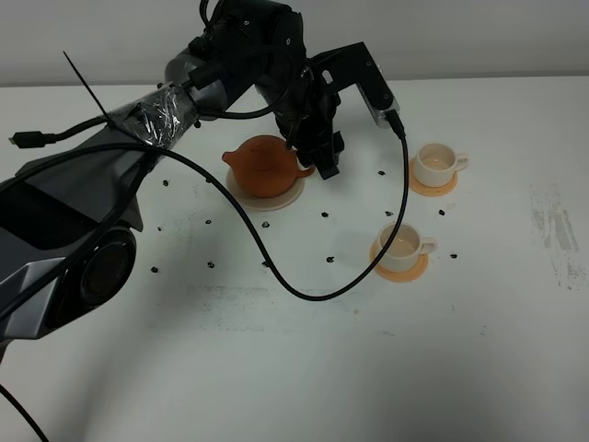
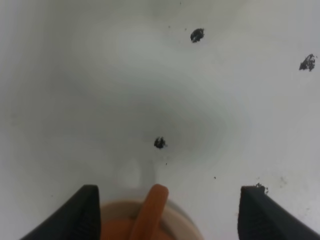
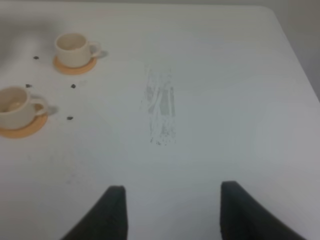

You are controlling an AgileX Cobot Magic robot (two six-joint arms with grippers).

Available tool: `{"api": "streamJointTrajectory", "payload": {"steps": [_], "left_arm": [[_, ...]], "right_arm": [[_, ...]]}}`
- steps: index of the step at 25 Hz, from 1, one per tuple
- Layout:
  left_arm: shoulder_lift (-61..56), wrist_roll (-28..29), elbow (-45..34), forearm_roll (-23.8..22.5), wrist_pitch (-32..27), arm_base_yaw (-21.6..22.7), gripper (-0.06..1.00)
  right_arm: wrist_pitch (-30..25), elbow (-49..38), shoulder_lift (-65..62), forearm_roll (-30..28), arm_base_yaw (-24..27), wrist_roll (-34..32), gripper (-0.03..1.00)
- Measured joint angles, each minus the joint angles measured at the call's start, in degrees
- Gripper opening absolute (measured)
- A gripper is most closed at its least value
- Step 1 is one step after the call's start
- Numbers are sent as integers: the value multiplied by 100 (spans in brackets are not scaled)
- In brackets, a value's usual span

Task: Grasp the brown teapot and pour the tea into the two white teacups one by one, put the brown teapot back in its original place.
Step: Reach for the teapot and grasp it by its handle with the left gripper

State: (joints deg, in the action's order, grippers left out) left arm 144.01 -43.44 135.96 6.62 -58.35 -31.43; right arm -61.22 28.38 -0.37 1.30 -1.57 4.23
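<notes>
The brown teapot point(image 1: 265, 164) sits on its cream saucer point(image 1: 269, 198) at the table's middle back. My left gripper point(image 1: 315, 158) is open at the teapot's right side. In the left wrist view the gripper point(image 2: 167, 192) has its fingers point(image 2: 82, 215) spread wide on either side of the teapot's handle point(image 2: 149, 212), above the saucer rim point(image 2: 186, 226). Two white teacups stand on orange coasters to the right, one farther point(image 1: 434, 163) and one nearer point(image 1: 403, 243). They also show in the right wrist view, the farther point(image 3: 72, 48) and the nearer point(image 3: 14, 106). My right gripper point(image 3: 172, 200) is open and empty. I cannot tell whether there is tea in the cups.
Small black marks point(image 1: 327, 215) dot the white table point(image 1: 304, 359) around the saucer and cups. A grey scuffed patch point(image 1: 555, 226) lies at the right. A black cable point(image 1: 304, 293) loops over the table in front of the teapot.
</notes>
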Motion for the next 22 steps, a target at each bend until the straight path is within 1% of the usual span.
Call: {"api": "streamJointTrajectory", "payload": {"steps": [4,10,19,22], "left_arm": [[0,0,-215,39,170,45,60],[19,0,-527,143,666,65,60],[19,0,-649,444,736,75,60],[19,-5,-804,449,761,75,60]], "right_arm": [[0,0,0,0,0,0,44],[0,0,0,0,0,0,44],[0,0,0,0,0,0,44],[0,0,0,0,0,0,44]]}}
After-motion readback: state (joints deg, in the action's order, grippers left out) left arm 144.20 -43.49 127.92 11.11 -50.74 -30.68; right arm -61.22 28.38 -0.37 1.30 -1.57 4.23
